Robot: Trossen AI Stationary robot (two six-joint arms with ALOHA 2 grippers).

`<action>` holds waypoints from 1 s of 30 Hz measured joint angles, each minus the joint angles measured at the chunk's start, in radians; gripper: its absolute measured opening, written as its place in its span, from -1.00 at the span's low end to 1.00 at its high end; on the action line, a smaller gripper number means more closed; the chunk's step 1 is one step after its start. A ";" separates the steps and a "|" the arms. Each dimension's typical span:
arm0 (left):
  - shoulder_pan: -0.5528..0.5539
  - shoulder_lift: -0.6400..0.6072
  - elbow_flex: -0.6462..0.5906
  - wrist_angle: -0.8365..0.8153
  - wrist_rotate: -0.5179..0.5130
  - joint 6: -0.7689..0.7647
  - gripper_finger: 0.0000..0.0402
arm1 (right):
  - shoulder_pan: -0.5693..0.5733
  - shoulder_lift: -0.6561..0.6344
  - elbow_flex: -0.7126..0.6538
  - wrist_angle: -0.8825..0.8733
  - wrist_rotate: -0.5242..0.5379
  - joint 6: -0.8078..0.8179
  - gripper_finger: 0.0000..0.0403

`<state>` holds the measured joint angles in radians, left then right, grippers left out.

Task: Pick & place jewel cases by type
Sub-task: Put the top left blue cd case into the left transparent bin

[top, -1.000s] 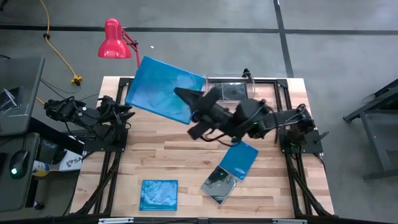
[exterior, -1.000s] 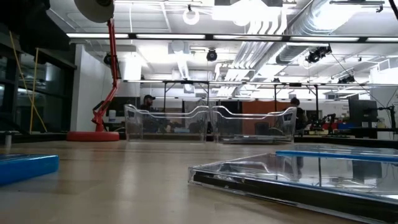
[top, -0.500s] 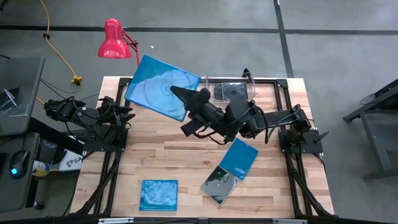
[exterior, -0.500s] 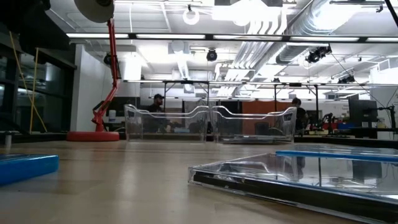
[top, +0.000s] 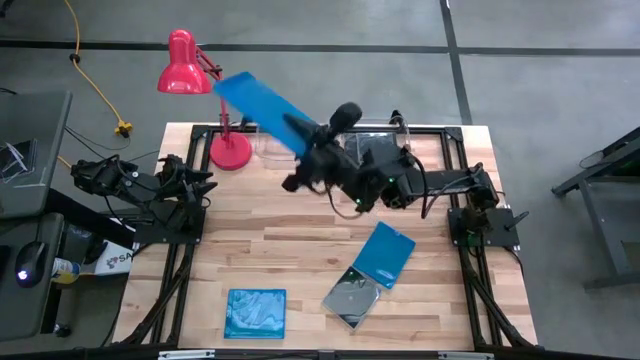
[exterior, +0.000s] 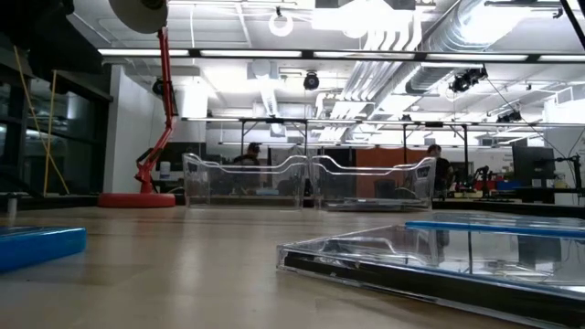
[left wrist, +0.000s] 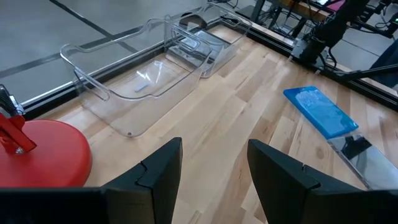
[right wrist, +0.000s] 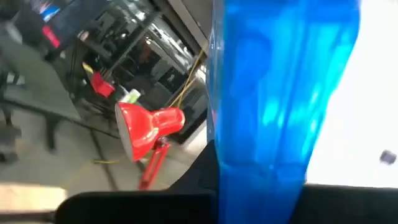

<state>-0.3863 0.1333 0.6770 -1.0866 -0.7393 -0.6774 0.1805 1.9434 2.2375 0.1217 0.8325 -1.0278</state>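
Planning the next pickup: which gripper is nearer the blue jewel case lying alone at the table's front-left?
Left. The left gripper waits at the table's left edge, behind and to the left of that blue jewel case. The right gripper is raised near the far bins, holding another blue case.

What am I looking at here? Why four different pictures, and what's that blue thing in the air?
It is a two-armed robot at a wooden table. One camera looks straight down, one sits at table height, and one rides on each wrist. The right gripper is shut on a blue jewel case, lifted near the red lamp. The left gripper waits open at the table's left edge. On the table lie a second blue case, a third blue case overlapping a smoky clear case, and two clear bins at the back.
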 joint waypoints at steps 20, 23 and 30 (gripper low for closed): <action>0.000 0.000 0.000 -0.001 -0.009 0.000 -0.10 | -0.483 -0.010 -0.052 -0.615 -0.773 1.594 -1.00; 0.000 0.000 0.000 -0.001 -0.012 0.000 -0.10 | -0.559 -0.010 -0.094 -0.607 -0.917 1.638 -1.00; 0.000 0.000 0.000 -0.001 -0.018 0.000 -0.10 | -0.688 -0.010 -0.261 -0.551 -1.075 1.733 -1.00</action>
<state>-0.3866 0.1333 0.6773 -1.0874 -0.7575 -0.6773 -0.5072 1.9335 1.9761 -0.4294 -0.2427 0.7055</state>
